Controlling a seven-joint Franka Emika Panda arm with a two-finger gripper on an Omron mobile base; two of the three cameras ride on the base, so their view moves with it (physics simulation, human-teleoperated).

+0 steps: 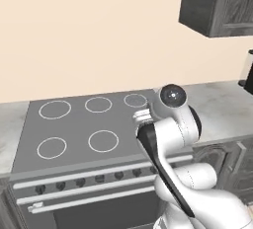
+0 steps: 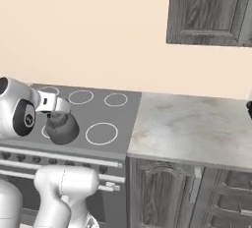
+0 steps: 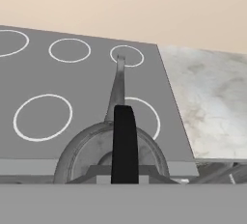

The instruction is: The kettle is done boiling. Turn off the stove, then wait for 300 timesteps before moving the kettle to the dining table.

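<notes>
Kettle: the kettle [image 2: 61, 128] hangs from the gripper above the stove [image 2: 123, 111], over the front burner ring nearest the robot's left in the right base view; in the hand view its rounded metal body [image 3: 96, 150] lies directly below the camera, spout pointing away toward the back rings

Stove: all rings visible are white, none glows red, so I judge the burner is off; the front row of knobs [image 1: 99, 178] lies along the stove's front edge

Hand: the gripper [image 2: 59, 116] is at the top of the kettle, jaws drawn nearly together; the black handle [image 3: 125, 143] rises right between where the tips would be, so it appears clamped on the handle, though the contact itself is hidden

Handling: a rigid metal vessel, not fragile; likely heavy if full of water, and it would swing under a thin arched handle; smooth rounded sides offer poor purchase

Where to hold: the handle's crown, centred over the body, so that the load hangs level and the spout does not dip

Countertop: pale marble countertop [image 2: 197, 128] lies just beside the stove on its right
</notes>
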